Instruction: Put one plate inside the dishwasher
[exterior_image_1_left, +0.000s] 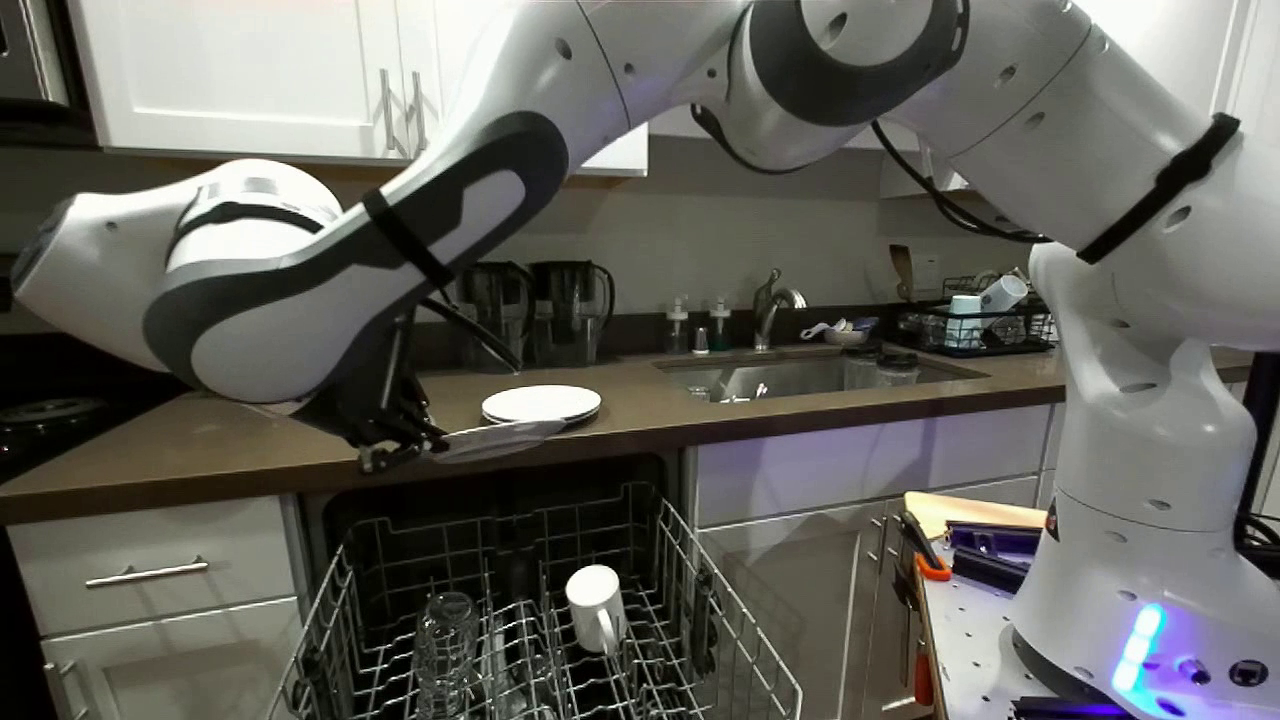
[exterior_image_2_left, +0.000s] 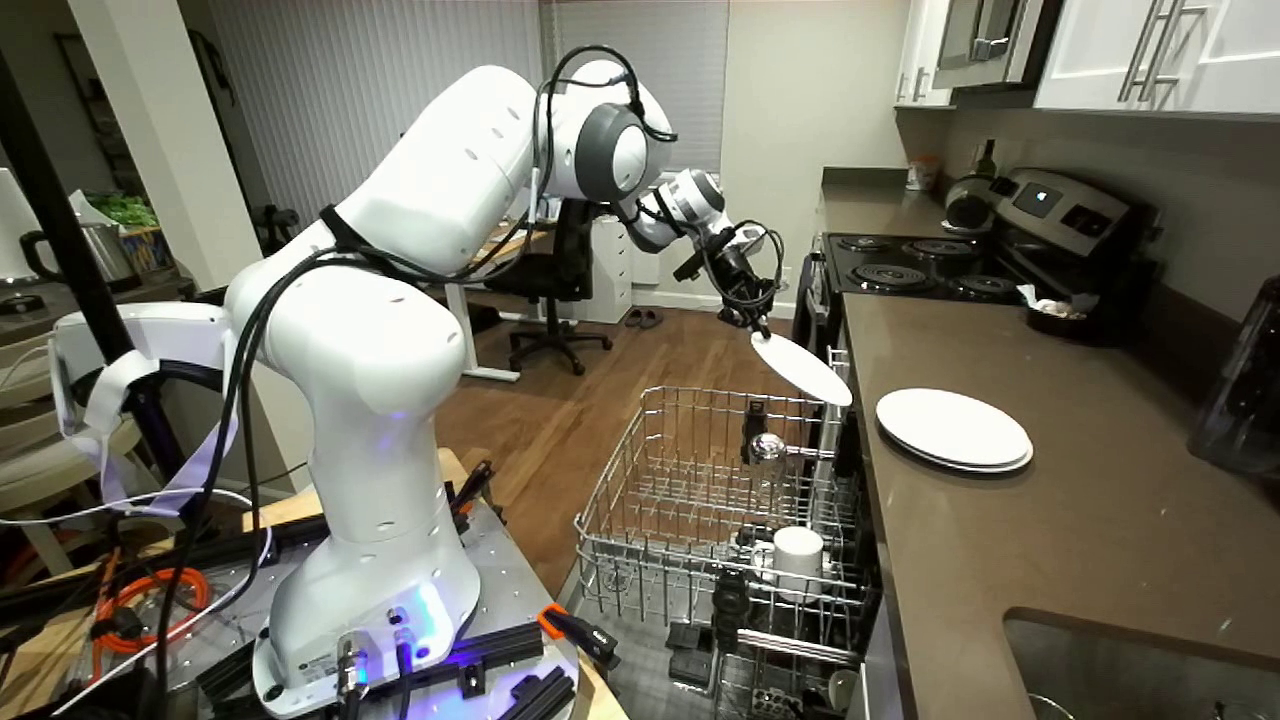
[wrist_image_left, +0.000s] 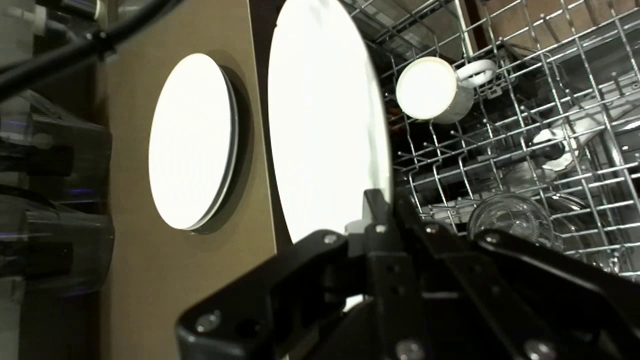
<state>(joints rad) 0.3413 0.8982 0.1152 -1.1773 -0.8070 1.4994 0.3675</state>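
- The claw (wrist_image_left: 387, 202) is closed nearly all the way, its two fingers pinching the rim of a white plate (wrist_image_left: 327, 125); the wrist view gives the closest look at this grip.
- The plate is in the air at a tilt, by the front edge of the counter (exterior_image_1_left: 250, 440) and above the rack (exterior_image_1_left: 728, 595), which is pulled out of the dishwasher (exterior_image_1_left: 420, 500).
- In an exterior view, the plate (exterior_image_1_left: 500, 440) shows almost edge-on, its free end overlapping a stack (exterior_image_1_left: 540, 402) of white plates behind it.
- In an exterior view, the plate (exterior_image_2_left: 800, 368) is a slanting oval, clearly apart from the stack (exterior_image_2_left: 950, 425) on the counter; the claw is too small there to make out its fingers.
- All three views show a white mug (exterior_image_1_left: 595, 605) in the rack.
- A clear glass (exterior_image_1_left: 445, 645) stands in the rack near the mug; the wrist view shows its round end.
- The wrist view also shows a white object (wrist_image_left: 555, 145) among the wires that I cannot identify.
- In an exterior view, two pitchers (exterior_image_1_left: 572, 320), a faucet (exterior_image_1_left: 770, 305) and a drying basket (exterior_image_1_left: 985, 325) line the back of the counter; the wrist view catches the pitchers dimly at its side.
- Only in an exterior view are the stove (exterior_image_2_left: 920, 265) burners, an office chair (exterior_image_2_left: 565, 265) and window blinds (exterior_image_2_left: 390, 110) seen.
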